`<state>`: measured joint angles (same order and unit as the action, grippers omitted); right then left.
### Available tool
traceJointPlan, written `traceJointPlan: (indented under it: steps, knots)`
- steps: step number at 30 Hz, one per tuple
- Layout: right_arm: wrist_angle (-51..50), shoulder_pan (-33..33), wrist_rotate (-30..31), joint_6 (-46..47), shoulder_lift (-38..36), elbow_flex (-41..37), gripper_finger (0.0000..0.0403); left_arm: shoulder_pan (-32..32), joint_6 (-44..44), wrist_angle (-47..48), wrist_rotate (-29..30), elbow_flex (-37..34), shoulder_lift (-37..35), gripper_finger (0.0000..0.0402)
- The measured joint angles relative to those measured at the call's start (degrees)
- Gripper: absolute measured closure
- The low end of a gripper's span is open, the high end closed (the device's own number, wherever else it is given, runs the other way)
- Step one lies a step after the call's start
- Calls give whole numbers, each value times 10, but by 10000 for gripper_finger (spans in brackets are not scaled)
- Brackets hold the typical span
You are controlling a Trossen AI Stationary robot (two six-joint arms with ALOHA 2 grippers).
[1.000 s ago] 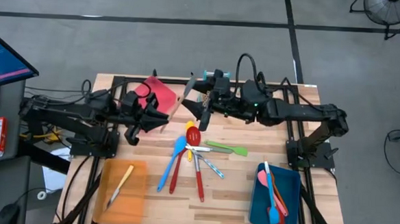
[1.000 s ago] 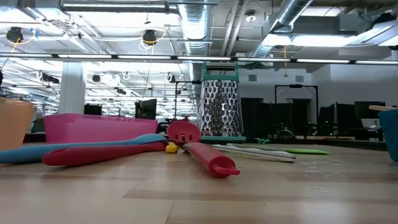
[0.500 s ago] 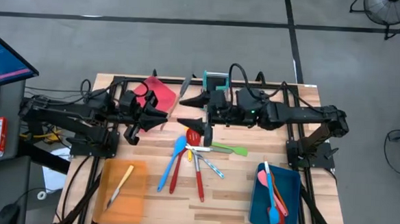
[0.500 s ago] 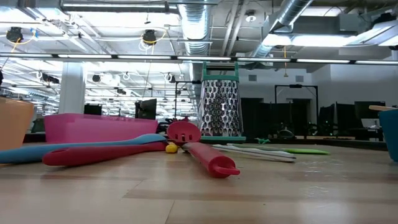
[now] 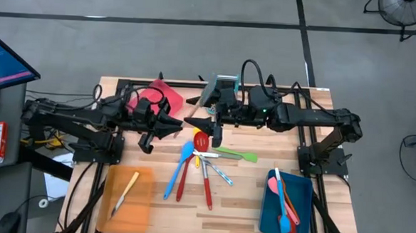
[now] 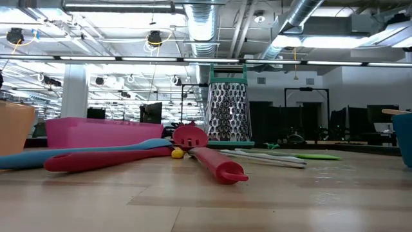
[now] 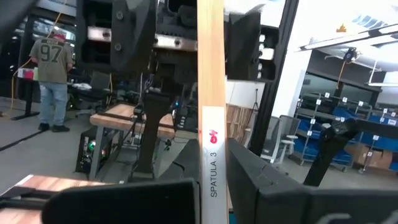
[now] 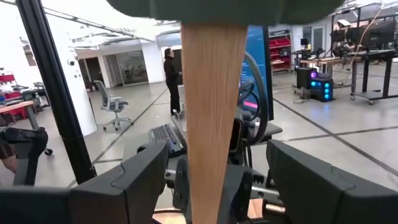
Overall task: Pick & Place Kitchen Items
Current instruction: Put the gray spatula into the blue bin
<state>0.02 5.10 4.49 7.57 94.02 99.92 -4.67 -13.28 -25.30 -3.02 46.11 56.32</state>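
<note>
A spatula with a wooden handle and a grey blade [image 5: 208, 94] is held in the air over the far middle of the table. My left gripper [image 5: 185, 126] reaches in from the left and is shut on its handle [image 7: 210, 93]. My right gripper [image 5: 198, 110] reaches in from the right and is open. Its fingers stand on either side of the handle [image 8: 211, 93] with a gap on each side. The blade [image 8: 224, 7] shows above them. More utensils [image 5: 200, 159] lie flat on the table in a loose heap near the middle. My left gripper pinches the spatula's wooden handle between its two fingers, beside the printed label [image 7: 212, 168]. The fingers come about level from the table's left and lie across the handle. The spatula is lifted clear of the table, with its blade end uppermost.
A teal box grater [image 6: 227, 109] stands at the far middle, just behind the grippers. A red tray [image 5: 165, 94] is at the far left. An orange tray [image 5: 138, 202] at the near left holds one utensil. A blue tray [image 5: 299, 210] at the near right holds several.
My left gripper has gone slightly toward the table's right edge, still shut on the spatula's handle. The spatula's grey blade has shifted right and turned, and it now shows broader from above.
</note>
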Motion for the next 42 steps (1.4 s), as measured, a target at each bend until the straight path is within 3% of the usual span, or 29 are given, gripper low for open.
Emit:
traceJointPlan:
  steps: [5,9,15,20,29,36,39,42]
  knots:
    - [0,0,1,0,0,0,141,0,0,-16,0,0,8,380]
    - [-3,0,1,0,0,0,176,0,9,-20,0,0,8,380]
    - [-4,0,2,0,0,0,256,0,9,-23,0,0,7,380]
    - [-9,0,0,-2,0,0,348,0,9,-21,1,0,7,380]
    - [-9,1,23,2,-1,0,348,0,8,-22,5,0,7,369]
    - [-34,4,52,2,-45,-1,348,0,8,-8,0,1,-12,288]
    - [-98,8,90,30,-82,0,348,0,8,16,1,0,-31,251]
    - [-245,23,139,101,-125,0,348,0,8,50,21,0,-64,228]
